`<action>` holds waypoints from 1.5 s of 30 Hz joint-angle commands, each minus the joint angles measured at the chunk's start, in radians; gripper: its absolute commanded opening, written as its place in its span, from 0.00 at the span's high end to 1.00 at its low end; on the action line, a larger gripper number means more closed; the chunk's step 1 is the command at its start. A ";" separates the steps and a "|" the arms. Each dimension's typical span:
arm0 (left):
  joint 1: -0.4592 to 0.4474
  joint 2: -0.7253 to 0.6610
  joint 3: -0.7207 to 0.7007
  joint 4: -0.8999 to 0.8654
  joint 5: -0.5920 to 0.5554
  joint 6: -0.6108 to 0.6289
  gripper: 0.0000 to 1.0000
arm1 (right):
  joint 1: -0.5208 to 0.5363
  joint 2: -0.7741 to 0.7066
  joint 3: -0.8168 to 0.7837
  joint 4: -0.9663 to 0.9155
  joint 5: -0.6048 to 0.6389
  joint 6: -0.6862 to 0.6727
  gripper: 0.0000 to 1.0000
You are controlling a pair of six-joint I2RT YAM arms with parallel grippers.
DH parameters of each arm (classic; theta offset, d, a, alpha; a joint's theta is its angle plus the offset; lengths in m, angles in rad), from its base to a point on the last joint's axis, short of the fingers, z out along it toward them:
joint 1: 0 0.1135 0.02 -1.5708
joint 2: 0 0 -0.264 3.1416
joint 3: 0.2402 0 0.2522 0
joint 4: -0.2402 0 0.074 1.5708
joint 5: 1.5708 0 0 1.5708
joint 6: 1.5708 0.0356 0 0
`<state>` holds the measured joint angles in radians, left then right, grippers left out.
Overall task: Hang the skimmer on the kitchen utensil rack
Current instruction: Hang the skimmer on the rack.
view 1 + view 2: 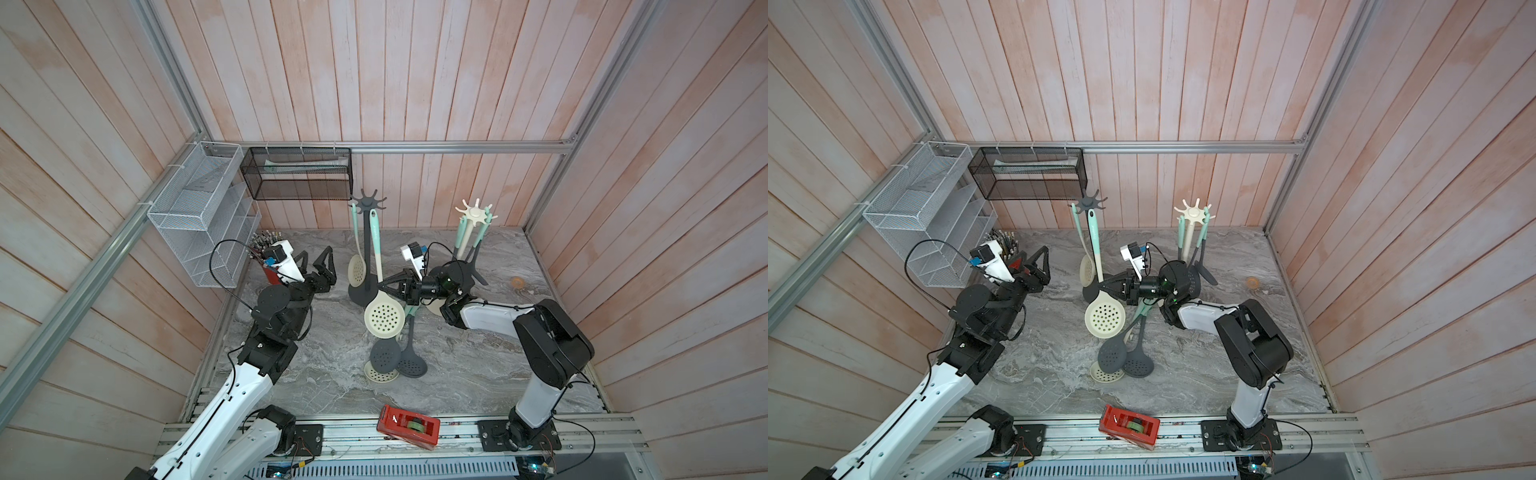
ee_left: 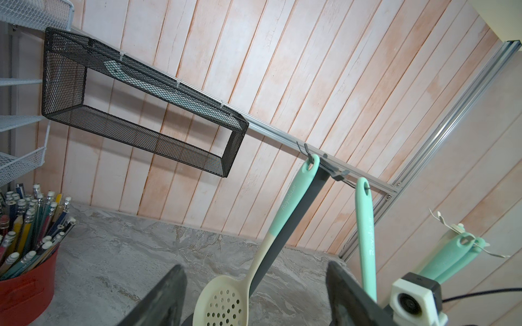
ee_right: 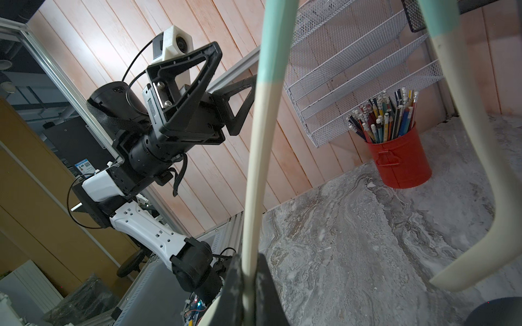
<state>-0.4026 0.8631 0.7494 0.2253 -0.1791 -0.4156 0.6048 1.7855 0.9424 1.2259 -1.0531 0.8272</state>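
Right gripper clamped on skimmer handle, just above the head.
Handle runs upright to rack top; loop looks seated on a prong. Left gripper spread, empty, well apart.

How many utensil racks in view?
2. Gray rack stands centre back, with skimmers hooked on it. Cream rack stands further right at the back, also loaded with utensils. Nothing suggests a hidden third.
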 commanded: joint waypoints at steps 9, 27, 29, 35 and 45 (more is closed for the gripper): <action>0.008 -0.012 -0.021 0.013 0.016 -0.005 0.22 | -0.008 0.041 0.039 0.079 -0.029 0.068 0.97; 0.008 -0.038 -0.032 0.003 0.001 -0.006 0.22 | -0.020 -0.033 0.049 -0.149 0.058 -0.069 0.38; 0.009 -0.040 -0.035 0.001 0.001 -0.006 0.22 | -0.023 -0.053 0.049 -0.189 0.077 -0.093 0.32; 0.008 -0.047 -0.042 0.003 0.000 -0.008 0.22 | -0.052 -0.105 0.046 -0.273 0.152 -0.140 0.15; 0.008 -0.058 -0.052 0.002 0.000 -0.014 0.22 | -0.054 -0.177 0.122 -0.495 0.316 -0.263 0.14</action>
<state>-0.3992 0.8181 0.7185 0.2245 -0.1802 -0.4198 0.5499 1.6417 1.0344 0.7979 -0.7990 0.6167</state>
